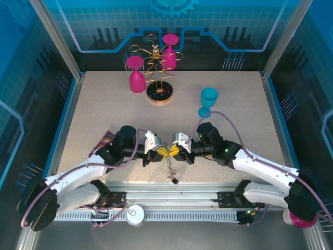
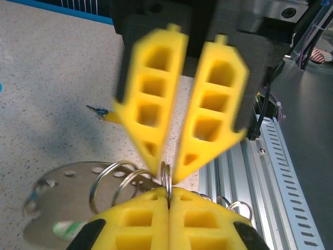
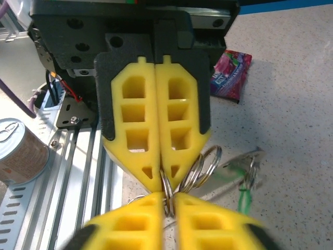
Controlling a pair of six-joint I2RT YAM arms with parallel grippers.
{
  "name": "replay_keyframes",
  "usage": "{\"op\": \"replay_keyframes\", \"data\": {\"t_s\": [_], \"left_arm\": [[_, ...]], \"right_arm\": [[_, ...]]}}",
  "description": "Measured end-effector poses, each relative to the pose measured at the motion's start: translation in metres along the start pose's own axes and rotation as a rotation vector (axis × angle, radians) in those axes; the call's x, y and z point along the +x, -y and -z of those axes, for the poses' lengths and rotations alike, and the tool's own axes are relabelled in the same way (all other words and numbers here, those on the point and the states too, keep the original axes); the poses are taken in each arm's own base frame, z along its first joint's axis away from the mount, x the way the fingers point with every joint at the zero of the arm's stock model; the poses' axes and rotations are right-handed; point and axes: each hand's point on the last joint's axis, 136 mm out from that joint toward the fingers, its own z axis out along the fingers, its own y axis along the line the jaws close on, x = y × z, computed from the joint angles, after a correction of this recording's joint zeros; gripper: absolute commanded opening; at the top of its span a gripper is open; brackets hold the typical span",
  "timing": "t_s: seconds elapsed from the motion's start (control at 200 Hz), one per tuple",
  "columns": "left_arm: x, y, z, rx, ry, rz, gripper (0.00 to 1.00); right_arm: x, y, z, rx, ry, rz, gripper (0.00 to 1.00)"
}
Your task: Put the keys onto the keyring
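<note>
Seen from above, two arms reach inward from the near edge of a speckled table (image 1: 104, 104). The left gripper (image 1: 162, 151) and right gripper (image 1: 174, 151) meet tip to tip at the near centre. The keyring (image 1: 170, 167) trails from that meeting point toward the table's near edge.

In the left wrist view, the left gripper (image 2: 167, 197) is clenched, its yellow fingers (image 2: 135, 224) pinching a small steel ring (image 2: 166, 179) of the keyring. The right gripper's fingertips are letting go of the same ring on the other side. The keyring's flat grey body (image 2: 62, 195), blurred and dotted with holes, hangs in the air beside its other rings. A green tag (image 2: 67, 229) sits at its lower edge. A yellow key (image 2: 109, 116) lies on the table, well apart from the keyring.

In the right wrist view, the right gripper (image 3: 169, 202) is opening to let go of the ring, opposite the left gripper's closed fingers.

A purple packet (image 3: 231, 73) lies on the table behind the left gripper. A can (image 3: 21, 151) stands on the rail. Two pink goblets (image 1: 137, 75) flank a gold wire stand (image 1: 158, 78) at the far side, with a blue cup (image 1: 208, 99) to the right.
</note>
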Motion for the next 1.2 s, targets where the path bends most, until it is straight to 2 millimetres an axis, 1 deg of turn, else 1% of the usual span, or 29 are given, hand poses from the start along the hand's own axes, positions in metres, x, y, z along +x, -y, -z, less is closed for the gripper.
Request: {"op": "replay_keyframes", "data": {"t_s": [0.05, 0.12, 0.23, 0.34, 0.42, 0.485, 0.53, 0.605, 0.71, 0.83, 0.926, 0.976, 1.046, 1.136, 1.196], "left_arm": [[0.002, -0.002, 0.001, -0.016, -0.015, 0.026, 0.00], [0.003, -0.008, 0.002, -0.056, -0.042, 0.088, 0.00], [-0.007, -0.029, 0.009, -0.194, -0.089, 0.248, 0.00], [-0.026, -0.054, 0.021, -0.359, -0.143, 0.415, 0.00], [-0.034, -0.069, 0.028, -0.467, -0.191, 0.537, 0.00], [-0.033, -0.077, 0.032, -0.536, -0.241, 0.653, 0.00], [-0.027, -0.080, 0.034, -0.573, -0.288, 0.747, 0.00], [-0.017, -0.083, 0.035, -0.622, -0.368, 0.898, 0.00], [-0.008, -0.085, 0.036, -0.675, -0.480, 1.134, 0.00], [-0.004, -0.087, 0.037, -0.706, -0.548, 1.392, 0.00], [-0.001, -0.078, 0.038, -0.695, -0.572, 1.562, 0.00], [-0.002, -0.071, 0.037, -0.684, -0.580, 1.632, 0.00], [-0.007, -0.063, 0.037, -0.665, -0.580, 1.699, 0.00], [-0.016, -0.058, 0.037, -0.646, -0.575, 1.747, 0.00], [-0.018, -0.054, 0.037, -0.639, -0.580, 1.775, 0.00]], "right_arm": [[0.001, 0.007, 0.002, 0.035, -0.004, -0.004, 0.46], [0.002, 0.018, 0.006, 0.095, -0.010, -0.016, 0.47], [0.002, 0.029, 0.015, 0.172, -0.016, -0.025, 0.45], [0.004, 0.033, 0.018, 0.208, -0.040, -0.050, 0.41], [0.002, 0.028, 0.015, 0.208, -0.046, -0.049, 0.40], [-0.002, 0.015, 0.009, 0.180, -0.044, -0.039, 0.39], [-0.005, 0.005, 0.004, 0.158, -0.040, -0.029, 0.38], [-0.011, -0.010, -0.005, 0.122, -0.021, -0.019, 0.37], [-0.017, -0.017, -0.017, 0.119, 0.014, -0.016, 0.34], [-0.005, -0.016, -0.027, 0.150, 0.023, -0.014, 0.32], [0.006, -0.010, -0.031, 0.181, 0.035, -0.005, 0.31], [0.009, -0.008, -0.035, 0.190, 0.038, 0.003, 0.31], [0.006, -0.004, -0.042, 0.201, 0.059, 0.016, 0.32], [0.002, 0.003, -0.051, 0.215, 0.090, 0.030, 0.35], [0.001, 0.006, -0.056, 0.227, 0.103, 0.038, 0.35]]}}
